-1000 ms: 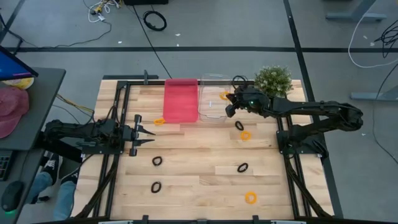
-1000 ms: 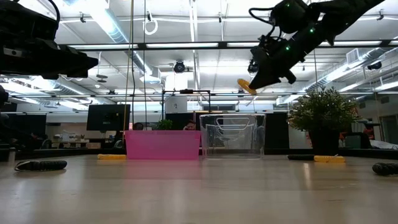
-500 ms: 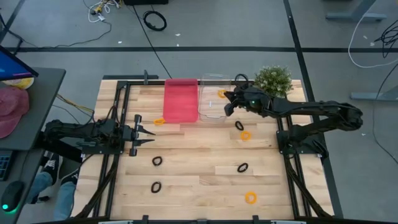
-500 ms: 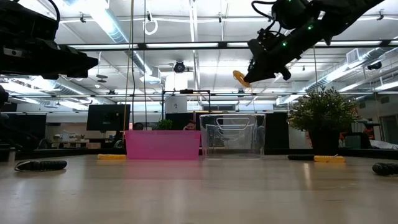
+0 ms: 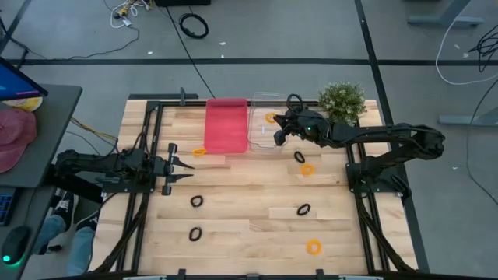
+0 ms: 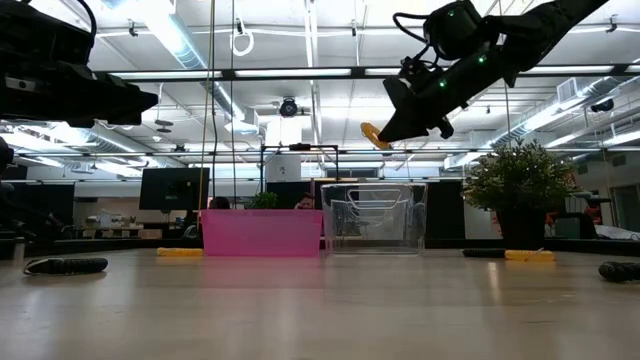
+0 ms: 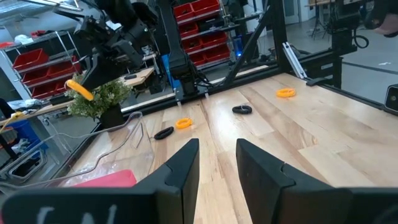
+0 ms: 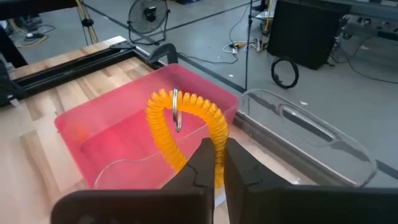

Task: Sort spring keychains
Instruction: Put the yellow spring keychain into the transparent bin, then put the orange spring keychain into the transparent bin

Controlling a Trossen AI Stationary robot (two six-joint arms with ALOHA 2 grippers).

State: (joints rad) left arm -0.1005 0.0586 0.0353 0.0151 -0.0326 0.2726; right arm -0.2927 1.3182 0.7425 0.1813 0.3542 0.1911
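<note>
Above pale wood planks (image 5: 249, 198), right end effector (image 8: 219, 163) pinches coiled orange keychain (image 8: 186, 124).

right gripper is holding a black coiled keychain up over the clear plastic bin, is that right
Not quite: the colour is wrong. The right gripper is shut on an orange coiled spring keychain, not a black one, as the right wrist view shows. It does hold it up over the clear plastic bin.
</note>
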